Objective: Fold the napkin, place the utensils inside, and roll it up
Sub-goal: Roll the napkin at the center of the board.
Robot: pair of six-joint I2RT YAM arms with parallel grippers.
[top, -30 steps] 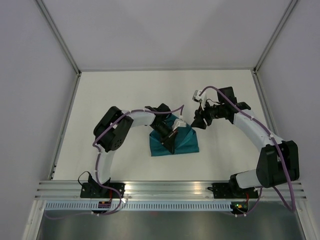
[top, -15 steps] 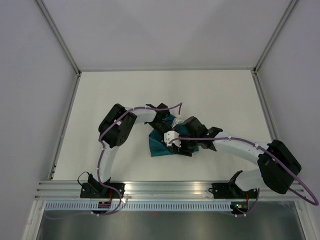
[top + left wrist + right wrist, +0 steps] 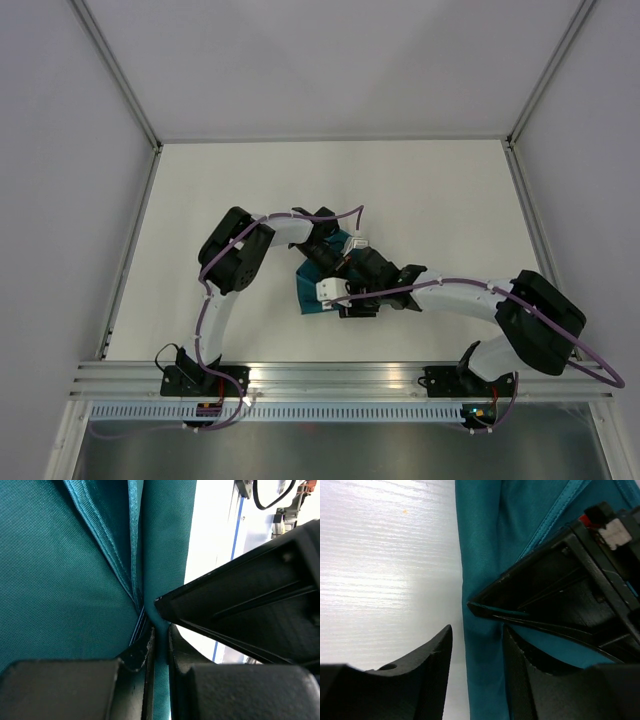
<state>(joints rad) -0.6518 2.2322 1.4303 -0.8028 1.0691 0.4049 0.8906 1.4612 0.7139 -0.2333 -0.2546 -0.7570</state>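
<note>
The teal napkin (image 3: 307, 297) lies folded and bunched at the table's middle, mostly under both grippers. My left gripper (image 3: 336, 266) is shut on a raised fold of the napkin (image 3: 75, 570), with cloth pinched between its jaws (image 3: 159, 640). My right gripper (image 3: 345, 300) is open and straddles the napkin's edge (image 3: 480, 555); one finger (image 3: 427, 667) is over bare table and the other (image 3: 520, 672) is against the cloth, right next to the left gripper's fingers (image 3: 555, 592). The dark blue utensil is hidden.
The white table (image 3: 230, 190) is bounded by grey walls and a metal rail (image 3: 330, 375) at the near edge. The two arms cross close together over the napkin.
My right arm has swung from the back right down and left to the napkin, beside the left gripper. The left gripper has stayed on the cloth, and the napkin has bunched leftward.
</note>
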